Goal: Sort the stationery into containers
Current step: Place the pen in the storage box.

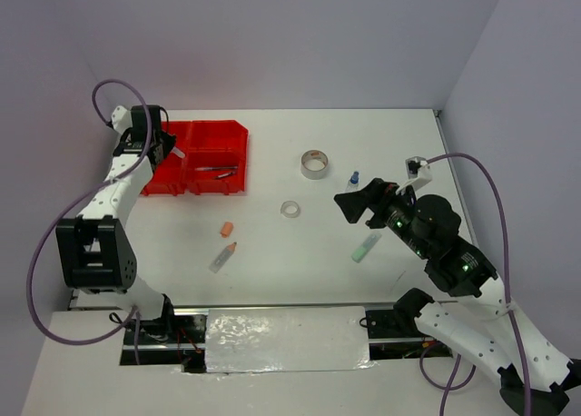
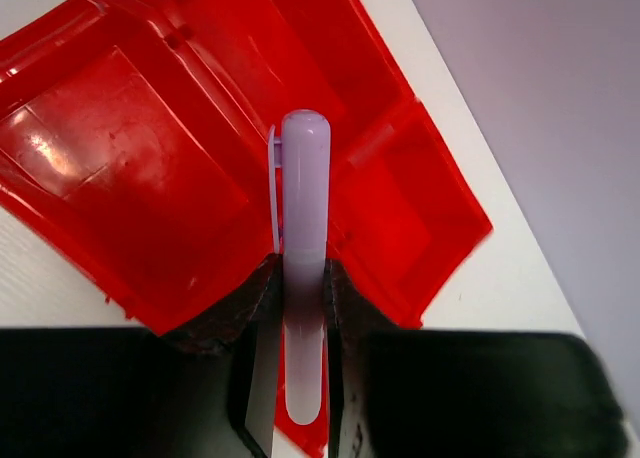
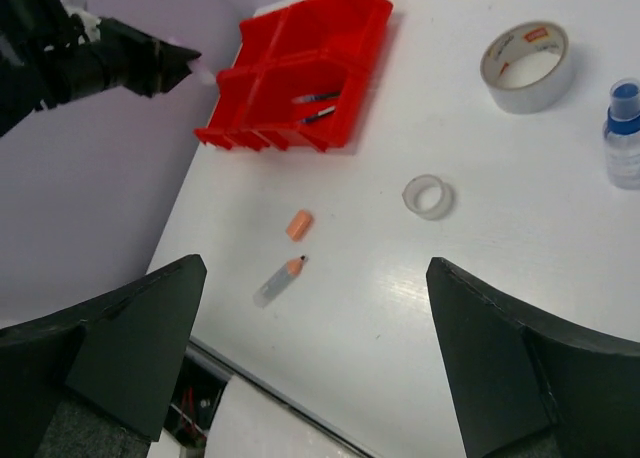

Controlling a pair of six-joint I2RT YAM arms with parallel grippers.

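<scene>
We judge the sort to be in its early part: only two dark pens [image 1: 218, 170] lie in a compartment of the red tray [image 1: 222, 125], while our left gripper [image 2: 300, 288], fingers clamped on a lilac marker [image 2: 303, 198], holds it above the tray (not yet released). Left out on the table are the grey tape roll [image 1: 314, 163], clear tape ring [image 1: 290, 209], blue-capped bottle [image 1: 353, 180], green marker [image 1: 366, 247], orange-tipped marker [image 1: 223, 257] and small orange piece [image 1: 226, 229]. Our right gripper [image 3: 312, 278] hangs above them, fingers wide apart and empty.
</scene>
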